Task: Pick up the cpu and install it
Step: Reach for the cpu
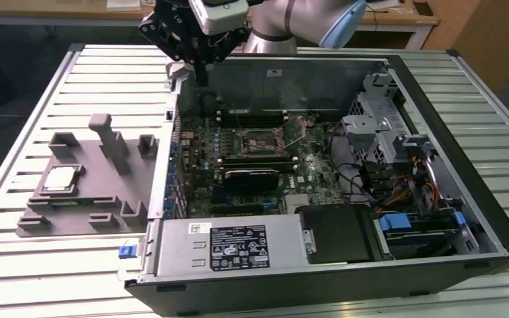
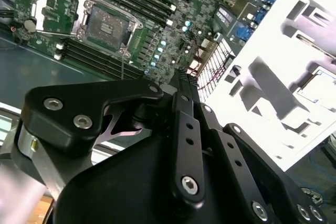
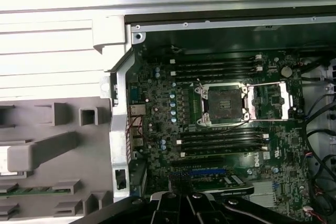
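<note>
One cpu (image 1: 61,179): flat in grey tray (image 1: 104,202) beside the computer case (image 1: 325,285), shiny top up, square, sides equal.
Gripper (image 1: 201,78): above the case's rim, fingers pressed together, empty.

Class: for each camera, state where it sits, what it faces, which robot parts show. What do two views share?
Exterior view: off the arm, above, facing down on open case, tray, cpu; arm and gripper show.
First wrist view: on the wrist, facing the socket; gripper shows.
Second wrist view: likewise, behind the gripper.
Shared by both wrist views: socket, tray.
</note>
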`<state>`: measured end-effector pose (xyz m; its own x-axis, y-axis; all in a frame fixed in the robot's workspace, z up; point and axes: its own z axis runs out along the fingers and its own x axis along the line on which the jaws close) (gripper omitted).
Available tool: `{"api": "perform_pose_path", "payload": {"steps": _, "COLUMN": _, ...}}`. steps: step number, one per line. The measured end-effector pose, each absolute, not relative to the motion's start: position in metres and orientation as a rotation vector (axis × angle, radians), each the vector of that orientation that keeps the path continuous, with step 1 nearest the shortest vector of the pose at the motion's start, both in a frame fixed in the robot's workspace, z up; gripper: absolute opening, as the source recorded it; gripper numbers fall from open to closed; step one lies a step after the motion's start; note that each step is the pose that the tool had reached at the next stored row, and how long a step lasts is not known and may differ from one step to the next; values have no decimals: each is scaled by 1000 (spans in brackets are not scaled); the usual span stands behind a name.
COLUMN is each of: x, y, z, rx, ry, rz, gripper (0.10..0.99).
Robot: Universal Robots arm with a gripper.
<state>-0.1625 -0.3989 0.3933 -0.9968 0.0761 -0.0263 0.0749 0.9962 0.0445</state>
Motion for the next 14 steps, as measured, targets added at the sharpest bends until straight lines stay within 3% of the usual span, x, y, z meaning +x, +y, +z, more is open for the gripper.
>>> {"api": "perform_pose_path", "payload": {"steps": 14, "x": -178, "y": -399, "z": 393, "rx": 118, "ry": 3109, "rz": 68, "gripper": 110}}
